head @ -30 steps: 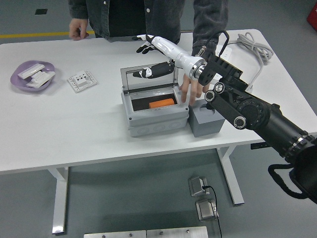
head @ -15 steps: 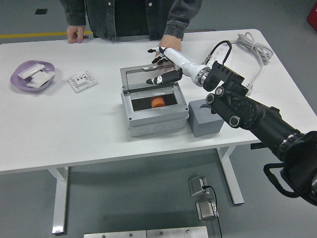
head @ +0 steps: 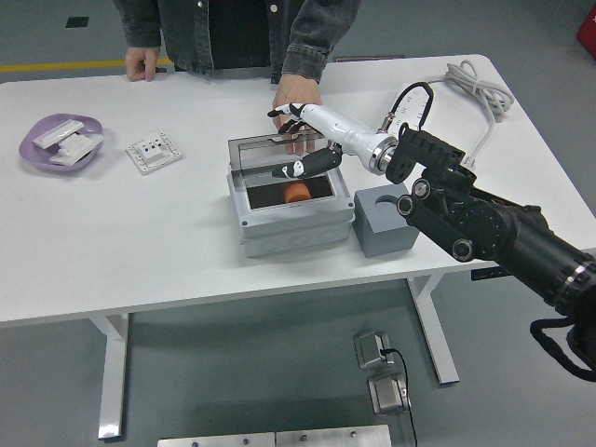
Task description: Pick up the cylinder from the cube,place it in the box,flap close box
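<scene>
- Right hand [head: 303,140]: white with black fingers, reaching in from the right over the box's raised lid; the fingers are spread and hold nothing, and the thumb hangs in front of the lid.
- Box [head: 291,219]: grey, on the white table [head: 140,242], open at the top, with its lid [head: 279,155] standing tilted at the far edge.
- Cylinder [head: 297,193]: orange, lying inside the box, in front of the lid and just below the thumb.
- Cube [head: 386,223]: grey, just beside the box on its right, with a round hollow in its top face.
- Person's hand [head: 296,102]: at the far side, resting on the table just behind the lid; the other hand [head: 142,63] rests at the far edge.
- Purple dish [head: 58,140] and white switch plate [head: 155,152]: far left, well apart from the box.
</scene>
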Controlling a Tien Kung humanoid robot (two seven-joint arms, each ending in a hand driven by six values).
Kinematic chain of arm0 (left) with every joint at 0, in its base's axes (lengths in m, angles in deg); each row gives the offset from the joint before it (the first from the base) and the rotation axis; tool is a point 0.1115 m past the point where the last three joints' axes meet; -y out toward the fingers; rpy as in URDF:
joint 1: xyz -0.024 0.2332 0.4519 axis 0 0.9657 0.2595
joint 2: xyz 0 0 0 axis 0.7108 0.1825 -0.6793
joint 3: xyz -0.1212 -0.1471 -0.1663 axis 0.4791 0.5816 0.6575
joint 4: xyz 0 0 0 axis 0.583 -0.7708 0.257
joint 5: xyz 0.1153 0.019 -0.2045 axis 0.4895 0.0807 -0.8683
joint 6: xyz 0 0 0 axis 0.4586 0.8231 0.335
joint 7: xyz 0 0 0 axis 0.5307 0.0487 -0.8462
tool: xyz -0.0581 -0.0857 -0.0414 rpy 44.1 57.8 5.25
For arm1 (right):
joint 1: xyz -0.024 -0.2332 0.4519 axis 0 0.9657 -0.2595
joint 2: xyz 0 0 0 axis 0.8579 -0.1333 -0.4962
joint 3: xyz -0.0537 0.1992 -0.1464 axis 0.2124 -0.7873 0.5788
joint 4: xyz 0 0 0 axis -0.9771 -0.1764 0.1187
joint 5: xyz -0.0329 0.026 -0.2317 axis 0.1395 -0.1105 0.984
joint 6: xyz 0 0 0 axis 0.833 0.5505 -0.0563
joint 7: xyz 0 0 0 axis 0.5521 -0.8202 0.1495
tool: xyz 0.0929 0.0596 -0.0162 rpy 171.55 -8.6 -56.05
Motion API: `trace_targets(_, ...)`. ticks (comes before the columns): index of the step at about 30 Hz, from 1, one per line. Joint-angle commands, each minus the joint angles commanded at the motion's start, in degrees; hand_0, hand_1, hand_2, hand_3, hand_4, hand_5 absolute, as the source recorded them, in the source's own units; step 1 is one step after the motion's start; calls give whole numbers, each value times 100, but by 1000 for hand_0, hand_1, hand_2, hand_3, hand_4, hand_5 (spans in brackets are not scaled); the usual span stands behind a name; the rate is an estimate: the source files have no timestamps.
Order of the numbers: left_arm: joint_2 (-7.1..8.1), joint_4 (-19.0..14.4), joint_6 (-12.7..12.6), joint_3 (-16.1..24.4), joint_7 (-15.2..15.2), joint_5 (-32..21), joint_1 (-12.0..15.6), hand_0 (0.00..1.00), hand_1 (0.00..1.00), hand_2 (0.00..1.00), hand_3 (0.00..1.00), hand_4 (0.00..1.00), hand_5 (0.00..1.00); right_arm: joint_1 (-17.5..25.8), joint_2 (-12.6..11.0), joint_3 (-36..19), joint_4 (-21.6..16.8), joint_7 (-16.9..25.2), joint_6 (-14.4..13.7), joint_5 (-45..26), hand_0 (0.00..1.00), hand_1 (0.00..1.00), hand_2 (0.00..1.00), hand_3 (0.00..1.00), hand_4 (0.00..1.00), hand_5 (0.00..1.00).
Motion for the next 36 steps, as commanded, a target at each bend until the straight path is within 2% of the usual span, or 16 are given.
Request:
trace_targets(14,-49,0,-9,-136,-11,-218,85,662,650,604,677,650,199,434,-553,153,-1060,-335,139,452,828,713,725,875,966,383)
trace_targets(22,-74,0,-10,-153,-9,-237,98,662,651,604,677,650,200,756,-623,-60,-1375,-495,244,696,818,707,726,874,962,390)
trace_targets(29,-98,0,-13,-197,-9,-289,117,662,651,604,677,650,199,1146,-684,-829,-1527,-576,298,886,809,706,725,878,961,399)
trace_targets(33,-125,0,-23,-353,-9,-483,168,662,651,604,677,650,199,1594,-789,-1470,-1915,-708,393,1100,808,699,723,882,960,398)
trace_targets(36,-156,0,-30,-619,-21,-794,265,662,651,604,677,650,199,1992,-779,-2021,-2292,-843,497,1305,808,699,723,882,960,398)
